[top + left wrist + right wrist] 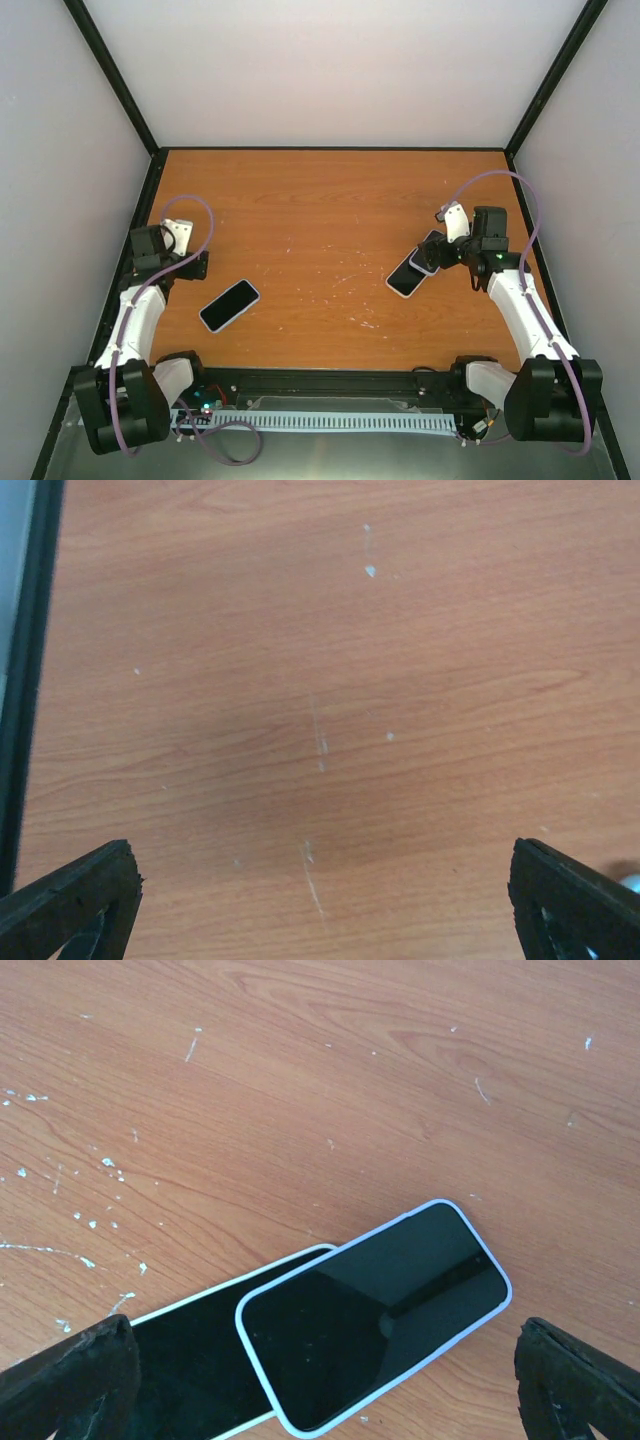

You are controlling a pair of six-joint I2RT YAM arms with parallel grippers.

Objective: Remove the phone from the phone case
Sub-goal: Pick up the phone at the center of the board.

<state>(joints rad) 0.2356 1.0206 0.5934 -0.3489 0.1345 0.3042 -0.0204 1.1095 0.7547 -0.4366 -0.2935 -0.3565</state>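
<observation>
Right claw (325, 1328) spread wide, gripping nothing, above two overlapping handsets on the right of the bench (320, 200). Upper cased phone (375, 1310), pale blue rim, lies across lower cased phone (195, 1360). Left claw (322, 848) also spread, over bare wood. Third cased phone (229, 305) nearby.

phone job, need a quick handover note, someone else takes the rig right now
left gripper: open, empty, over bare table on the left side.
right gripper: open, holding nothing, above two overlapping phones.
Things: a blue-rimmed phone lies flat across one end of a pale-rimmed phone. A third phone lies alone nearer the left arm.
Done: cannot tell. No empty case is clearly visible.
Left: find which phone sits in a case, grip it and work the phone out.
</observation>
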